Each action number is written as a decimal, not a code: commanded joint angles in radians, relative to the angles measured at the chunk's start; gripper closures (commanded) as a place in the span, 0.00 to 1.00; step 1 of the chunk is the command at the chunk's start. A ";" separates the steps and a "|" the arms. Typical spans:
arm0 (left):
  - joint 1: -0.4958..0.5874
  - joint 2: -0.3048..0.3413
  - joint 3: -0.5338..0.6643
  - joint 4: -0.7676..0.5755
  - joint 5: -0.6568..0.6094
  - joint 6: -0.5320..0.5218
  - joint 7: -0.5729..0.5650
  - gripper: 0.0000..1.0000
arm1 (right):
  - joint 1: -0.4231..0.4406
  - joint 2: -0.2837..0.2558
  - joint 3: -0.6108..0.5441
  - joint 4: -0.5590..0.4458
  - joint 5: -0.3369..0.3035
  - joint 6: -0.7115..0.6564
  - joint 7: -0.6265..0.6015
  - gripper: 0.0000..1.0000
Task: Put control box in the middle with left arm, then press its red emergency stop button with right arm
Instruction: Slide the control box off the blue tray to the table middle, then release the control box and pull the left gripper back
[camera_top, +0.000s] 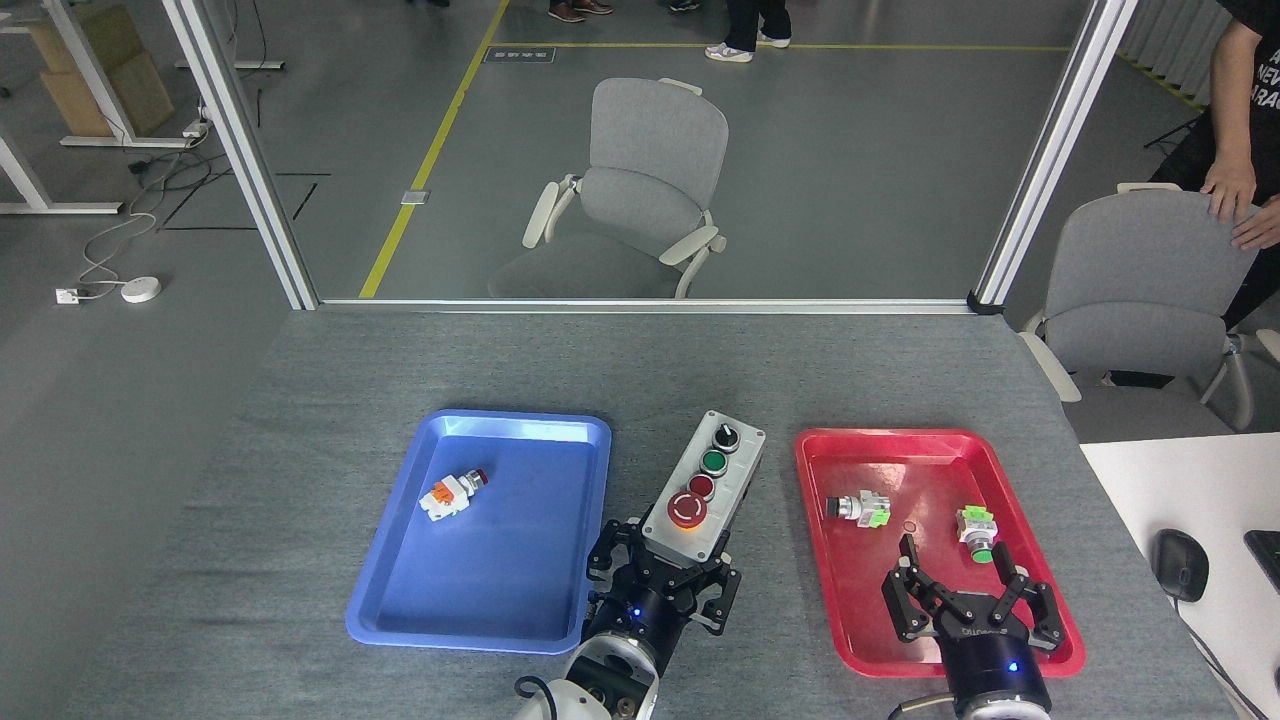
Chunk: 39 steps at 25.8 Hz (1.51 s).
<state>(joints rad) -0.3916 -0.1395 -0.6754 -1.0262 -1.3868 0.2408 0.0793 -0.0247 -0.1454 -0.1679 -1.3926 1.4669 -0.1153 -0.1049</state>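
The light-grey control box (706, 483) is over the bare grey tabletop (700, 370) between the two trays, tilted with its far end to the right. My left gripper (664, 570) is shut on its near end. Along its top run a black knob, a green button, a small red button and the big red emergency stop button (687, 509), which is nearest the gripper. My right gripper (966, 586) hovers open over the near part of the red tray, well right of the box, with nothing between its fingers.
A blue tray (500, 620) at left holds a small white-and-orange switch part (450, 493). The red tray (850, 620) at right holds two loose switch parts (860, 508) (977, 530). A white desk with a mouse (1180, 563) adjoins the right edge. A person's hands (1235, 200) rest on a chair.
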 joint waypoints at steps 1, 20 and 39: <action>-0.023 -0.002 -0.052 0.080 -0.003 0.006 0.002 1.00 | 0.000 0.001 -0.001 0.000 0.001 0.000 0.002 0.02; -0.078 -0.002 -0.115 0.239 0.008 -0.006 -0.003 1.00 | 0.000 0.006 0.016 0.001 0.001 0.011 0.002 0.02; -0.075 0.000 -0.112 0.224 0.012 0.006 -0.001 0.11 | -0.004 0.007 0.028 0.001 0.003 0.009 0.002 0.02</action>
<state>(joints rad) -0.4688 -0.1397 -0.7875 -0.7967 -1.3740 0.2452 0.0755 -0.0291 -0.1359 -0.1398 -1.3915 1.4696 -0.1058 -0.1028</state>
